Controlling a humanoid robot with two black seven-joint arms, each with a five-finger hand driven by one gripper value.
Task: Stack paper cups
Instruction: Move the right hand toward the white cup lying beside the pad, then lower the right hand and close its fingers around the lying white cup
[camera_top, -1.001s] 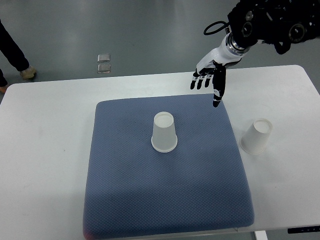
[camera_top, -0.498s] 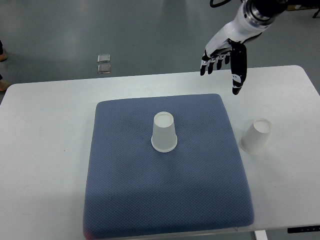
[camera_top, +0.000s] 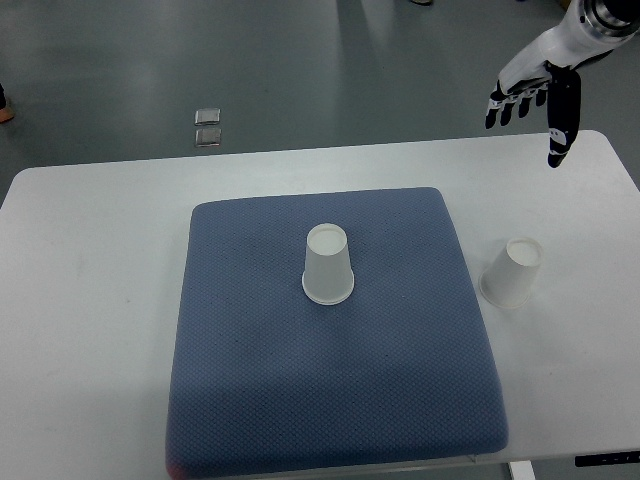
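Observation:
A white paper cup (camera_top: 328, 265) stands upside down near the middle of the blue mat (camera_top: 330, 400). A second white paper cup (camera_top: 513, 272) stands upside down on the white table (camera_top: 90, 280), just right of the mat. My right hand (camera_top: 535, 100) hangs at the top right, above the table's far edge, well beyond the second cup. Its fingers are spread and hold nothing. The left arm does not show.
The table's far edge runs along the top, with grey floor beyond it. Two small square plates (camera_top: 208, 126) lie on the floor at the upper left. A person's shoe (camera_top: 5, 112) shows at the left edge.
My right hand has moved up and to the right, from over the mat's far right corner to near the table's far right corner. The cups have not moved.

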